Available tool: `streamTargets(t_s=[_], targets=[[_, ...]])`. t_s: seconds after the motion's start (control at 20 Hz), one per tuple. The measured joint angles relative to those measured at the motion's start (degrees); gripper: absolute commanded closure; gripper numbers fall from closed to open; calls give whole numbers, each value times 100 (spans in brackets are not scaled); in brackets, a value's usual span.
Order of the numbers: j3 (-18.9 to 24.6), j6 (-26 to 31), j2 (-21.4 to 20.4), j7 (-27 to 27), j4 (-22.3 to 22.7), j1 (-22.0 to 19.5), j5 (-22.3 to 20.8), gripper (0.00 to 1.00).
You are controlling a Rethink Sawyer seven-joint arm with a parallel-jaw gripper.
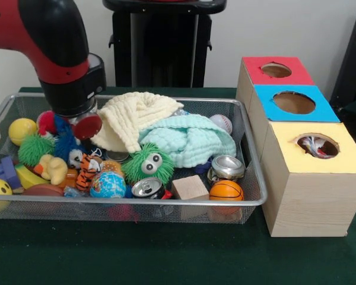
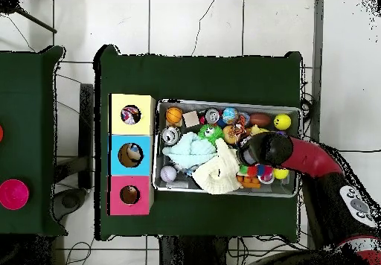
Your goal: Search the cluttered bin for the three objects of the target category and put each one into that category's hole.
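The wire mesh bin point(image 1: 252, 199) is packed with toys. My gripper point(image 1: 76, 122) is lowered into its left end, over a red and blue plush point(image 1: 53, 127); its tips are hidden among the toys. Two crushed cans point(image 1: 147, 187) point(image 1: 228, 167) lie near the front. A baseball point(image 1: 221, 123), a basketball point(image 1: 226, 190), a globe ball point(image 1: 107, 184) and a yellow ball point(image 1: 22, 129) are spread about. A green fuzzy toy point(image 1: 149, 163) sits in the middle. In the overhead view the gripper point(image 2: 249, 151) is over the bin's right half.
A cream cloth point(image 1: 136, 119) and a mint cloth point(image 1: 190, 139) cover the bin's middle. A wooden block point(image 1: 190, 187) lies at the front. Right of the bin stands a wooden box with a red hole point(image 1: 276, 70), a blue hole point(image 1: 293, 102) and a yellow hole point(image 1: 317, 145) holding something.
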Motion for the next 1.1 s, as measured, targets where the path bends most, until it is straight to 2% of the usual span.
streamTargets(t_s=[0.35,0.65,1.1], targets=[[217,557,-88,-420,-34,-455,1,100],[294,849,-210,-845,-268,-723,-76,100],[260,867,-293,-995,-335,-891,-496,100]])
